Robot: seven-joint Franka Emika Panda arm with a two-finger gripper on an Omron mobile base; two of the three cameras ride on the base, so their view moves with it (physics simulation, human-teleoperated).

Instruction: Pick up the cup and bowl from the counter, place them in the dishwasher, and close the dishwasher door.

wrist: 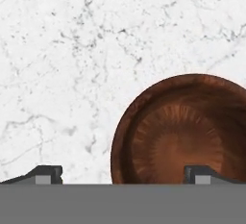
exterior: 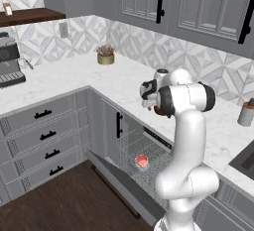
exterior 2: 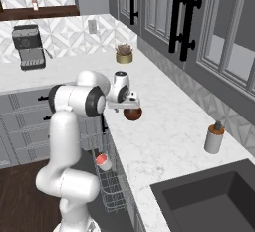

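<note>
The gripper (wrist: 122,175) hung over the bowl (wrist: 180,131) with its jaws spread wide and nothing between them; in the hand view one dark fingertip (wrist: 45,174) stood over bare marble beside the bowl and the other sat above the bowl's inside, so the near rim lay between the two tips. Whether either tip touched the bowl could not be told.

The bowl was low and round, dark reddish brown, with a glossy rim and faint lighter streaks running out from its centre like wood grain. In the right base view it (exterior 2: 133,114) sat on the counter (exterior 2: 164,141), close to the front edge and directly under the gripper (exterior 2: 130,104); in the left base view just a dark sliver of it (exterior: 159,111) peeked out behind the hand.

Below and in front of the bowl, the dishwasher (exterior: 144,155) stood open, its dishwasher door (exterior: 119,180) folded down with the dark inner face up. The cup (exterior: 142,161) rested in the grey wire rack (exterior 2: 107,186), pale outside with a salmon-red inside facing upward; the right base view showed it (exterior 2: 103,162) below the counter edge, nearer the camera than the bowl.

Farther along the counter from the bowl, near the backsplash, stood a small potted plant (exterior 2: 124,53); on the bowl's other side, toward the sink (exterior 2: 214,201), stood a grey soap dispenser (exterior 2: 214,138)
</note>
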